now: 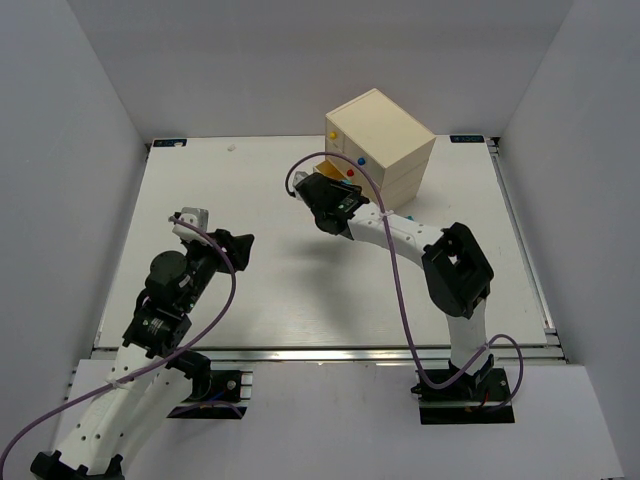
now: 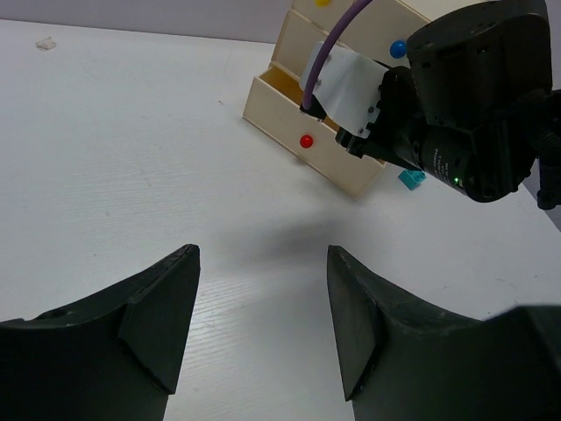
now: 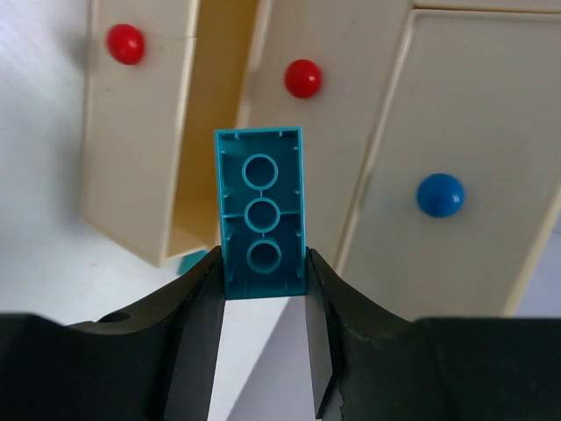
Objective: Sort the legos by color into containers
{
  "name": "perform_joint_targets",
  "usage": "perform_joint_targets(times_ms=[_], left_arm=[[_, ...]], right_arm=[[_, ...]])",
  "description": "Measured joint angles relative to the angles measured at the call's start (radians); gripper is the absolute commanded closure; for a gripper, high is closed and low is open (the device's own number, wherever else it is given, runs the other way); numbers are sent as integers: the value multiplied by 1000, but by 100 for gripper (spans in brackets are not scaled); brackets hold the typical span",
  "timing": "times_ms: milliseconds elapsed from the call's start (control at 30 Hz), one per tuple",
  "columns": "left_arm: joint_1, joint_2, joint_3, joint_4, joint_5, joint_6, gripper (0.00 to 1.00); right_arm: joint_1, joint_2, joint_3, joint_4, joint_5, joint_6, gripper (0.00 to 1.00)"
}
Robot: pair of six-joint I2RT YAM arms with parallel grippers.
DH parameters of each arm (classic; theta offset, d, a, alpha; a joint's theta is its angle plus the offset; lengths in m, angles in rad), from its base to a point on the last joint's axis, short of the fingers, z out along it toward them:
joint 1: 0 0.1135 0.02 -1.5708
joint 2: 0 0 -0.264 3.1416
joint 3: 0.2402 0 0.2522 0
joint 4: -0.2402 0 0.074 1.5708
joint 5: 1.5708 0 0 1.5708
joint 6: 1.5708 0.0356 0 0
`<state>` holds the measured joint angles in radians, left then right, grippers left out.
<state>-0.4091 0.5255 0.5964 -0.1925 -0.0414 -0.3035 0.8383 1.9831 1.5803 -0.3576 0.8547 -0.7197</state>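
Observation:
My right gripper (image 3: 263,282) is shut on a teal-blue lego (image 3: 260,210), which stands upright with its hollow underside toward the camera. It hovers in front of the cream chest (image 1: 380,135), close to a pulled-out drawer with a red knob (image 3: 124,42). The blue-knob drawer (image 3: 439,194) is closed. In the top view the right gripper (image 1: 322,192) sits at the chest's front left. Another teal lego (image 2: 412,179) lies on the table beside the chest. My left gripper (image 2: 263,289) is open and empty above bare table, far left of the chest (image 2: 351,132).
A second red knob (image 3: 302,77) shows beside the open drawer. The yellow knob (image 1: 333,135) marks the top drawer. A tiny pale scrap (image 2: 46,41) lies at the far left. White walls enclose the table (image 1: 300,290) on three sides.

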Motion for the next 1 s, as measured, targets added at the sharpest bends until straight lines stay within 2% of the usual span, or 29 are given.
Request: perform_joint_targets(times_ms=[567, 1000], left_arm=[[0, -2, 0, -3, 0, 0, 30], [0, -2, 0, -5, 0, 0, 30]], right_arm=[[0, 17, -90, 162, 142, -204, 100], [-7, 111, -91, 204, 174, -262, 100]])
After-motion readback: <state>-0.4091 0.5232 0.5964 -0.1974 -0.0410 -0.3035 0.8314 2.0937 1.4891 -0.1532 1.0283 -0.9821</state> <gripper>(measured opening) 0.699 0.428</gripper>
